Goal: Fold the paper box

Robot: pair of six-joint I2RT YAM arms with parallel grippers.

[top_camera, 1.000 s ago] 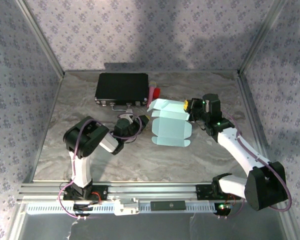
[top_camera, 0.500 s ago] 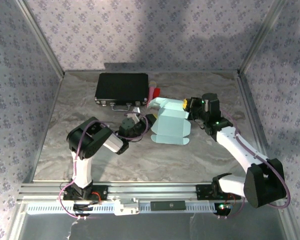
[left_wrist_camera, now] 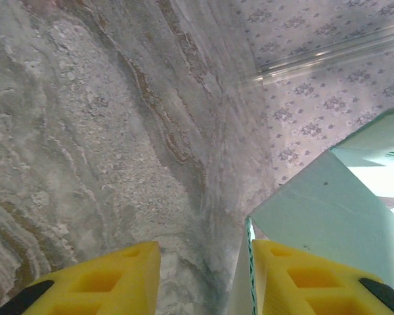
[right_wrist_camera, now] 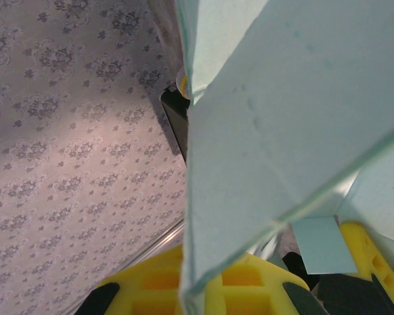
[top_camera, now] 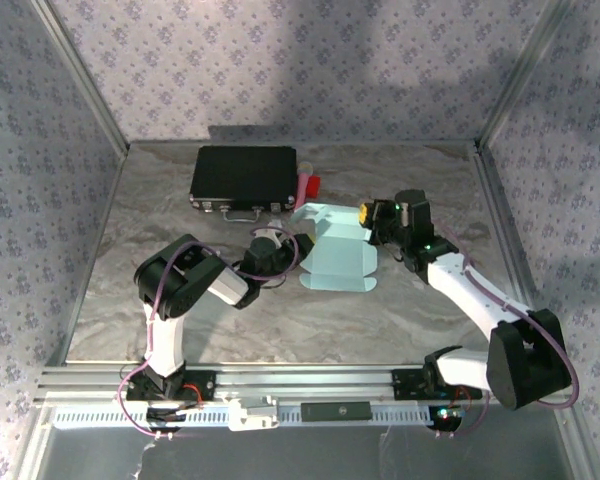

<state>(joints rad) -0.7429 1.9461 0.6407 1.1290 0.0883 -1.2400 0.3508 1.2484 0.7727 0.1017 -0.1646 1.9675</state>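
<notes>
Since a second ago the arms have closed in, so each line notes what moved.

Table [top_camera: 130, 300]: grey marbled top, unchanged.

Case [top_camera: 243, 176]: black, flat at the back left, where it was before.

Box [top_camera: 340, 262]: pale blue card, partly folded, at mid-table between the two grippers. A back flap is raised toward the case and the front panel lies on the table. It has slid a little to the left and now sits closer to the left gripper.

Right arm: its wrist has swung left with the box.

Left arm: its elbow is more bent than before, with the wrist pushed right.

Right gripper [top_camera: 368, 215]: at the box's back right corner. In the wrist view the yellow fingers [right_wrist_camera: 236, 282] are closed together with card running between them. They grip it.

Left gripper [top_camera: 294, 244]: it has moved right and now meets the box's left edge. In the wrist view the fingers [left_wrist_camera: 118, 279] are spread, and the card's edge [left_wrist_camera: 247, 262] stands in the gap, just beside the right-hand finger.

Red thing [top_camera: 310, 185]: small, beside the case's right end, unmoved.
</notes>
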